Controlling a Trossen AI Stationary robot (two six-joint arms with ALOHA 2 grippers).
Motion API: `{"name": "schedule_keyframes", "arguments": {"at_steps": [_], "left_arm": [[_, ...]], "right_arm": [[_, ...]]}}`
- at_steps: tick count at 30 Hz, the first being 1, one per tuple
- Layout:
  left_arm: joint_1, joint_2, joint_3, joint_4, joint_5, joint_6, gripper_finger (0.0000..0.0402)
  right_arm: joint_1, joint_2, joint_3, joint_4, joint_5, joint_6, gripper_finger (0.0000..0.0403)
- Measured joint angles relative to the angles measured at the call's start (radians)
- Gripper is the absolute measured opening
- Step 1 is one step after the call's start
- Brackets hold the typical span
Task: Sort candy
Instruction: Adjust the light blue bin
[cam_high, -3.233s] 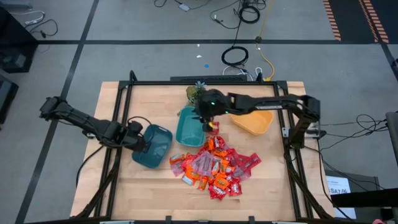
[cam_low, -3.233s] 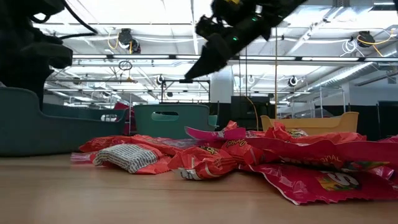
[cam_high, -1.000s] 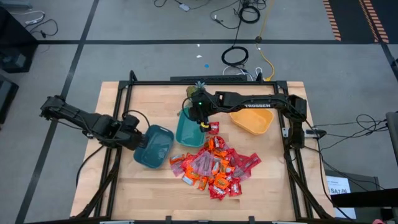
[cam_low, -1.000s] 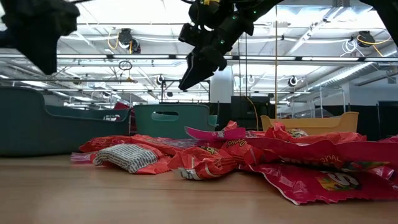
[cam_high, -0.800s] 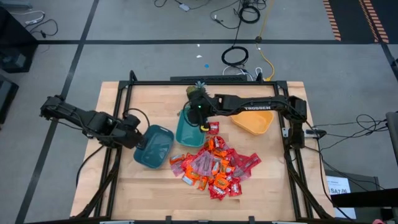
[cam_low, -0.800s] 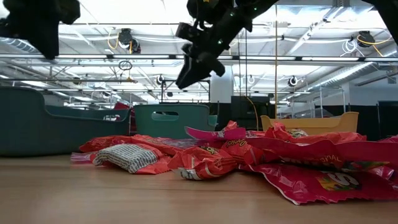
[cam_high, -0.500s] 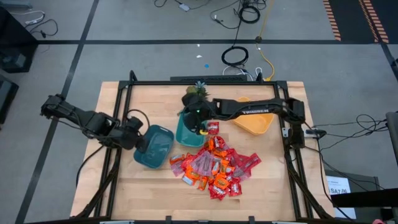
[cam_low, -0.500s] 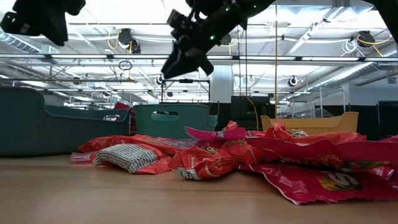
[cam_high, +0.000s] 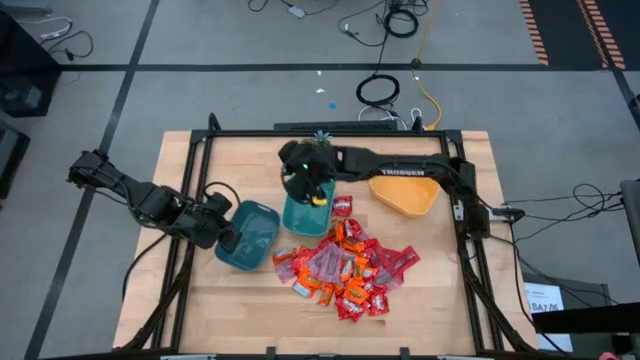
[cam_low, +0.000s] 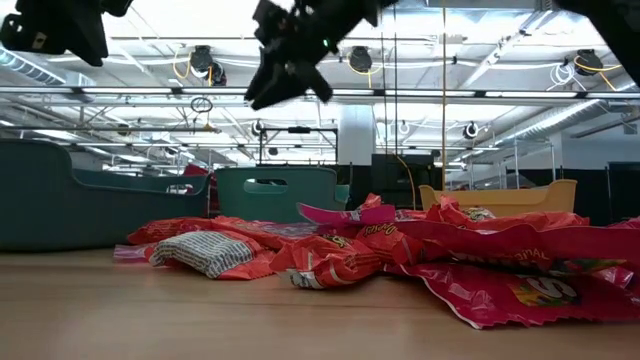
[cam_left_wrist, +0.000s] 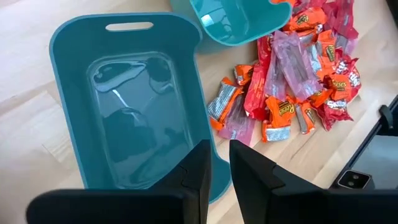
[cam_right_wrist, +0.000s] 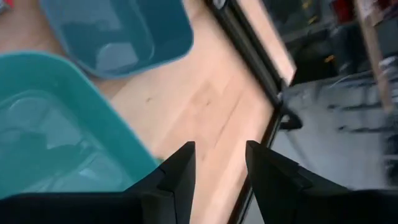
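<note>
Hovering over the teal bowl near the tabletop's far edge, the right gripper is keeping its jaws partly open, holding nothing. Left gripper is gaping narrowly, empty, above another bowl. Candy is lying mid-table.

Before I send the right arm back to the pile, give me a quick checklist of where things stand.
1. Right gripper empty: ok, nothing shows between its open fingers in the right wrist view.
2. Right gripper placed over the lighter teal bin: ok.
3. Candy pile within reach on the table: ok, heaped just in front of the bins.
4. Left gripper clear of the pile: ok, it sits at the darker teal bin's rim.
5. Darker teal bin empty: ok, bare floor in the left wrist view.
6. Yellow bin contents: looks empty.
</note>
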Motion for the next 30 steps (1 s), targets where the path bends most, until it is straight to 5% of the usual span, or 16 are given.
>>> {"name": "schedule_keyframes", "arguments": {"at_steps": [6,30], "left_arm": [[-0.003,0.010,0.000,0.000,-0.003,0.010,0.0068],[-0.037,0.063,-0.001,0.016,-0.044,0.062,0.0068]], "right_arm": [[-0.014,0.260,0.442,-0.449,-0.047,-0.029,0.0112],[-0.009,0.349,0.410,-0.402,-0.049,-0.110,0.0106]]}}
